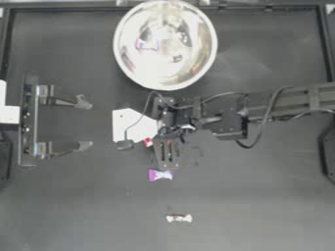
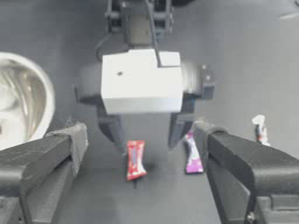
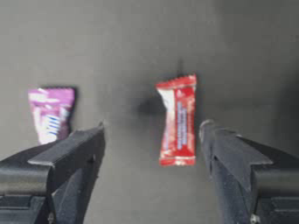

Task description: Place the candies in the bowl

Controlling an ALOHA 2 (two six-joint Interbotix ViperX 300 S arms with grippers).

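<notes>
We see the right gripper (image 3: 152, 131) reaching in to the middle of the table (image 1: 275, 196), pointing down. Its jaws stand open and hold nothing. The red candy (image 3: 177, 120) lies flat on the table between the two jaw tips, nearer one tip than the other, and we see a gap on each side, so neither tip touches it. In the left wrist view the same red candy (image 2: 135, 159) lies just below the right gripper (image 2: 146, 131), between its two dark fingers.

The magenta candy (image 1: 159, 175) lies on the table just beside the gripper, on the side away from the bowl (image 1: 165, 44). In the right wrist view it (image 3: 51, 113) sits outside one jaw, apart from the red candy.

A white candy (image 1: 179, 218) lies farther from the bowl, well apart from the gripper.

The bowl sits at the far middle of the table, well apart from the three loose candies. Inside it we see small coloured shapes among the reflections; we cannot tell how many candies they are.

The left gripper (image 1: 83, 123) is parked at the left side of the table. Its jaws are spread wide and hold nothing.
</notes>
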